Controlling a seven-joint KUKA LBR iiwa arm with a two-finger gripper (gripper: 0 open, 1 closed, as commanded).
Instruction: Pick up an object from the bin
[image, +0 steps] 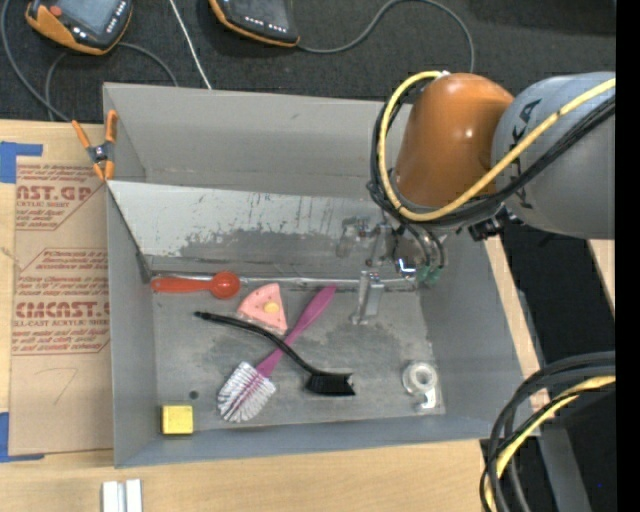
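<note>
Single arm over a grey bin (250, 140), wrist lowered towards the bin's back right floor. Whether the jaws are open or closed cannot be told; nothing is seen held in them. The likeliest target, a pink-handled brush (301, 321) with white bristles, has its handle tip just to the left of the jaws and slants away from them towards the front.

Risks, as judged: a black brush (238, 326) crosses this handle further left, so lifting the pink one may drag or flip the other. The handle is thin and lies flat, so the jaws may strike the floor or close beside it. The back wall is close behind the jaws and may be scraped.

Other contents: a pink-and-yellow wedge (265, 304) and a red spoon (196, 285) left of the jaws, a white ring (421, 381) in front and to the right, and a yellow cube (177, 420) far off at the front left.
</note>
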